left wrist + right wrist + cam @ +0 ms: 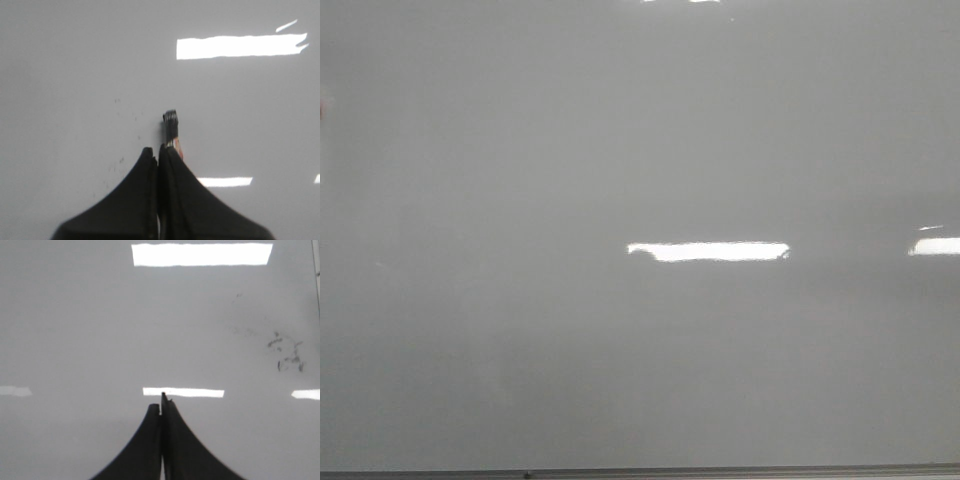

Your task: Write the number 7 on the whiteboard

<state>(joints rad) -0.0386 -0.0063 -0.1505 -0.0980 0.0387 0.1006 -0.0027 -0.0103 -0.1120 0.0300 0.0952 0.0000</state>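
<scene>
Ahead of left hand (159, 150): whiteboard (75, 65) blank, number 7 not yet drawn. Clenched on marker (171, 127), tip forward. Right hand (161, 410) clenched, empty. Press lightly, steady bar, then downstroke.

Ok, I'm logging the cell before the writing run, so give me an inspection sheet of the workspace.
Surface: whiteboard glossy, glare patches, frame edge along the bottom.
Job's things: number 7 not seen; a dark-tipped object, maybe a marker, pokes from the left gripper.
Clutter: faint dark smudges on the board.
Grippers: left shut on that object; right gripper shut, nothing seen in it.
Cables: nothing seen.
Surroundings: nothing seen.
</scene>
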